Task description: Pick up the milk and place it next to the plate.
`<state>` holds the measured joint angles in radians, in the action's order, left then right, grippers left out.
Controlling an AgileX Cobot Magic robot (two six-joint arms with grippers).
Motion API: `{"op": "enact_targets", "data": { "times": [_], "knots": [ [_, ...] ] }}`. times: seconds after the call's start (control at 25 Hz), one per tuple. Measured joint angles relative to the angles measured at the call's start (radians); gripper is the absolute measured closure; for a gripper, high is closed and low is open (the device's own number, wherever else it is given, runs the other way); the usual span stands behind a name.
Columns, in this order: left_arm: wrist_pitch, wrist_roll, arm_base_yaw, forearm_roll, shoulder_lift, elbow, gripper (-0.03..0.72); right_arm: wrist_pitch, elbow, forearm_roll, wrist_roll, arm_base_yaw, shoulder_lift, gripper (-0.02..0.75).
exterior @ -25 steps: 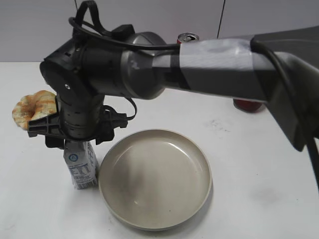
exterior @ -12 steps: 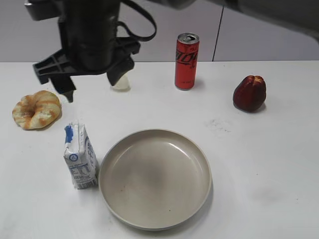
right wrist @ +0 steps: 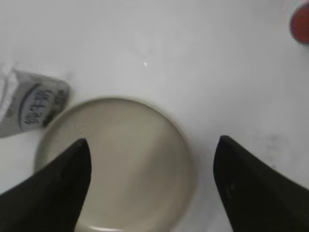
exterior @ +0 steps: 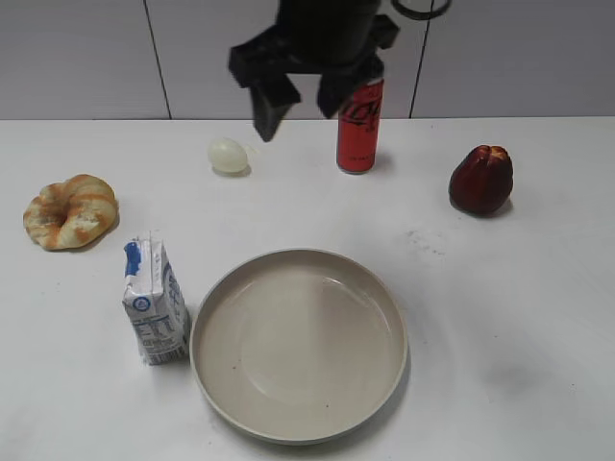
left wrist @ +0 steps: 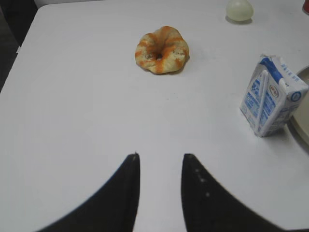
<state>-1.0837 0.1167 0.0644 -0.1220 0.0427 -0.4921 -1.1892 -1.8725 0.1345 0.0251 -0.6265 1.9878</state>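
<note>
Nearest the exterior camera, the plate [exterior: 299,344] lies flat on my white worktop [exterior: 500,317], its beige hollow bare. The milk [exterior: 154,301] stands upright just beside the plate's left rim; whether carton and rim touch, I cannot tell. In my left wrist view the same carton [left wrist: 272,95] sits at the right edge with its blue-edged top up, a sliver of the plate behind it.

My left end effector [left wrist: 161,166] hangs high over bare worktop, its two dark fingers slightly parted with nothing between them. My right end effector [right wrist: 152,154] is high above the plate [right wrist: 125,164], its fingers spread wide and empty; the milk [right wrist: 31,108] shows at the left of that view.

The worktop is plain matte white, with a faint grey smudge right of the plate. Farther back a glazed bread ring [exterior: 70,210] lies at the left, well apart from the milk. Beyond it are a pale egg [exterior: 228,155], a red soda can [exterior: 360,125] standing upright, and a dark red fruit [exterior: 481,179] at the right. My right end effector [exterior: 300,101] hangs dark in front of the can. Behind the worktop rises a light grey panelled wall [exterior: 86,58] with thin vertical seams.
</note>
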Motion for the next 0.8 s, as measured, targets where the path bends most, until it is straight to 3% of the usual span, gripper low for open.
{"op": "enact_targets", "data": {
  "times": [0.24, 0.56, 0.8],
  "knots": [
    [0.0, 0.0, 0.0, 0.0, 0.0, 0.0, 0.459, 0.08, 0.358, 0.002, -0.033, 0.21, -0.209, 0.145],
    [0.0, 0.0, 0.0, 0.0, 0.0, 0.0, 0.459, 0.168, 0.84, -0.003, -0.051, 0.557, -0.622, 0.145],
    [0.0, 0.0, 0.0, 0.0, 0.0, 0.0, 0.459, 0.217, 1.036, -0.072, -0.034, 0.615, -0.957, 0.145]
  ]
}}
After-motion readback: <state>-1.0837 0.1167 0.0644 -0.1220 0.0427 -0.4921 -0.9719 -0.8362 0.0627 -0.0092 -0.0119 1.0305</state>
